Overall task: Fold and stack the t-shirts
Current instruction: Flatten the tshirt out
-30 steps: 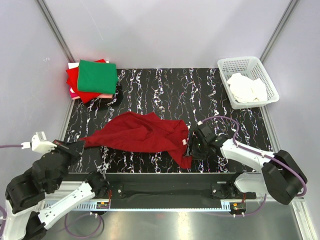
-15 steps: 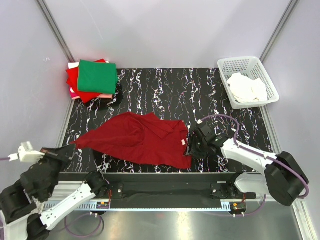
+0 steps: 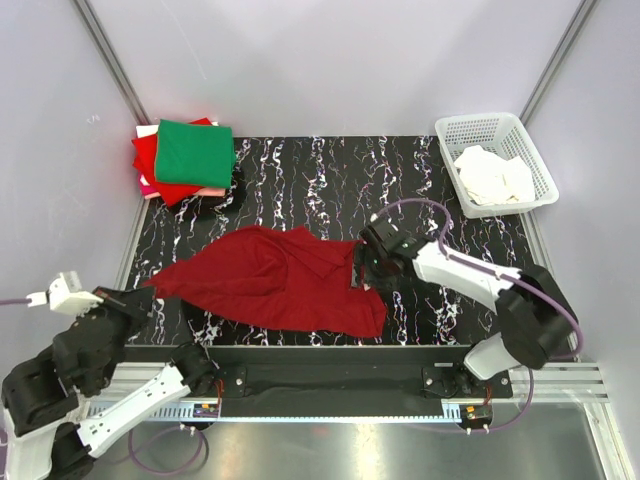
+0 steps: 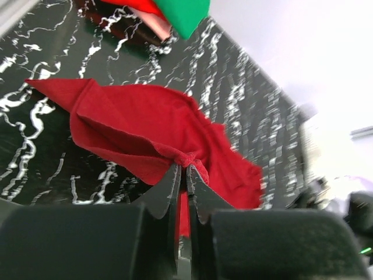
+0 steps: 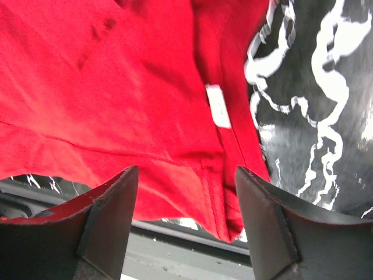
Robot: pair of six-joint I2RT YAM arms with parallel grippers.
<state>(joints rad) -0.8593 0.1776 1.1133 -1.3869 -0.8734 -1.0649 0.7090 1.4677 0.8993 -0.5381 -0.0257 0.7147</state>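
Near the worktop's (image 3: 330,180) front edge, flattening seems in hand: left gripper (image 4: 185,169) pinches the crimson t-shirt's (image 3: 270,290) end, right gripper (image 5: 185,170) gapes wide over its opposite edge and must grip next.

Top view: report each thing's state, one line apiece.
dark red t-shirt: unfolded, crumpled.
green t-shirt: folded, topping the stack.
basket: holding white cloth.
left fingers: shut on the dark red t-shirt's end.
right fingers: open above its right edge.
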